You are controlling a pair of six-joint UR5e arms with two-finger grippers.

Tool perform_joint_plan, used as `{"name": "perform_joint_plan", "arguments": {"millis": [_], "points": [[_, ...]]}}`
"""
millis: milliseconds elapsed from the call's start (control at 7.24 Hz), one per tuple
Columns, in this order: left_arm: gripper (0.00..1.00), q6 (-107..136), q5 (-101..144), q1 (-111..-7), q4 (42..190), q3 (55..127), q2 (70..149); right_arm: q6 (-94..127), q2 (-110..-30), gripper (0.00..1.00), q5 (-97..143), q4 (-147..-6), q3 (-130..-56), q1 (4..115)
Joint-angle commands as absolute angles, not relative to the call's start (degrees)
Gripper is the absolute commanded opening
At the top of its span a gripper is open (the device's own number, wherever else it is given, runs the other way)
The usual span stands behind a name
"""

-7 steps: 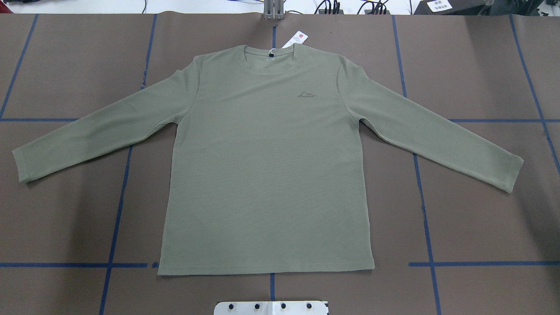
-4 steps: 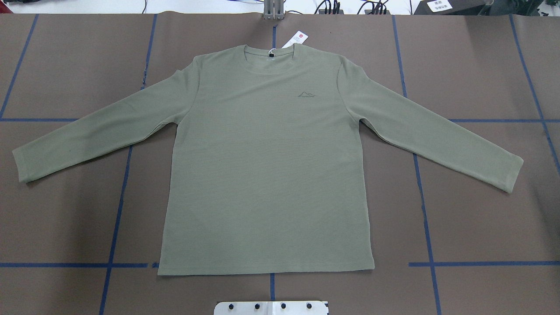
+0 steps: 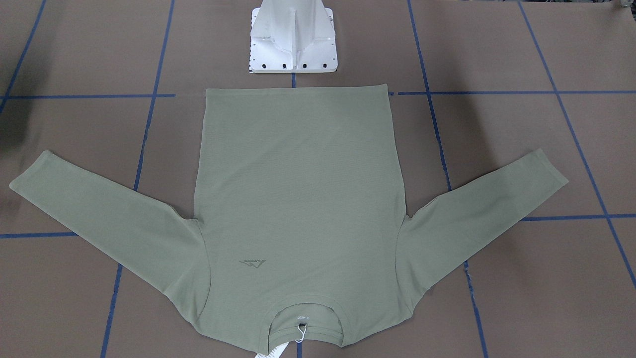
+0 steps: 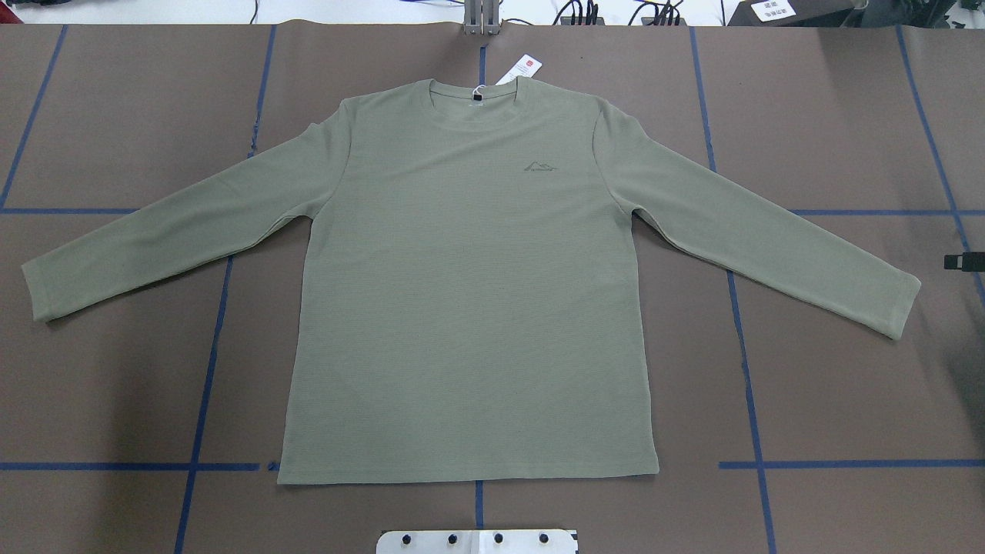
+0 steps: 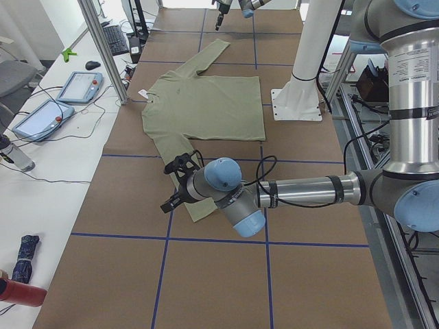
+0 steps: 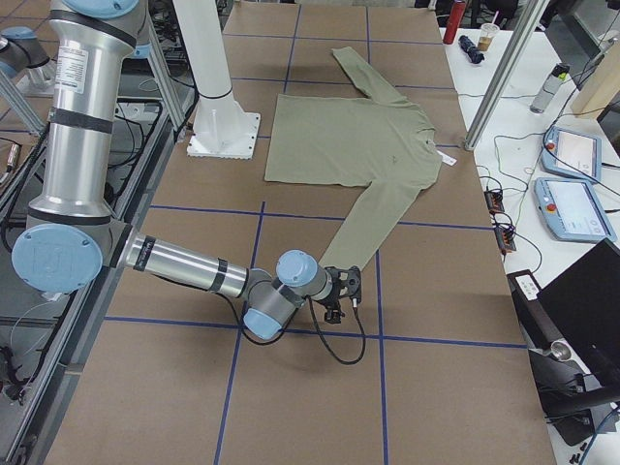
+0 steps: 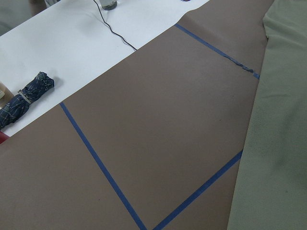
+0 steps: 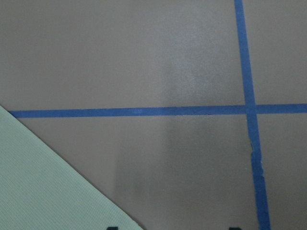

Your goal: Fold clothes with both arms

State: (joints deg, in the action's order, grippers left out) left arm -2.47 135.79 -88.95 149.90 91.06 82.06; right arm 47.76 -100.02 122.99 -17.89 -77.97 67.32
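Since a second ago the right gripper [image 4: 964, 261] has edged into the overhead view at its right border, just beyond the cuff of the right sleeve, while the shirt [image 4: 469, 308] has not shifted. In the right wrist view two dark fingertips [image 8: 112, 228] show as slivers well apart at the bottom edge with bare table between them, so this gripper is released and holds nothing; one sliver sits at the border of the cloth, and contact cannot be judged. The left gripper [image 5: 171, 186] hangs high by the outer edge of the left sleeve near its cuff; it shows only in the side view, so whether it is spread or clenched cannot be told. The shirt lies flat and face up in the middle of the brown table [image 4: 846, 385], hem toward the white pedestal [image 3: 294, 37], collar away from it, both sleeves spread out and slanting. Its chest logo [image 4: 539, 167] is a mountain outline over lettering too small to read. The white hang tag [image 4: 525, 68] bears a red mark beside the collar; its print is illegible. A clear bottle [image 5: 14, 152] stands on the white side bench, contents unclear.
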Motion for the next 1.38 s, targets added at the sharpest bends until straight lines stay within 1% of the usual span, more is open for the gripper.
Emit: {"name": "perform_joint_plan", "arguments": {"millis": [0,276,966,1105,1243], "points": [[1.0,-2.5,135.9,-88.9,151.0,91.1,81.6,48.3,-99.0,0.76,119.4,-17.8,-77.8,63.1],[1.0,-2.5,135.8,-88.9,151.0,91.1,81.6,49.7,-98.5,0.7,117.3,-17.8,-77.9,59.7],[1.0,-2.5,135.8,-88.8,150.9,91.0,81.7,49.7,-98.5,0.67,115.4,-18.0,-77.4,57.3],[1.0,-2.5,135.8,-88.8,150.9,91.1,81.7,49.7,-98.5,0.62,115.4,-18.0,-77.4,57.1],[1.0,-2.5,135.9,-88.8,150.9,91.0,81.7,49.6,-98.5,0.53,115.4,-18.0,-77.4,57.0]]}}
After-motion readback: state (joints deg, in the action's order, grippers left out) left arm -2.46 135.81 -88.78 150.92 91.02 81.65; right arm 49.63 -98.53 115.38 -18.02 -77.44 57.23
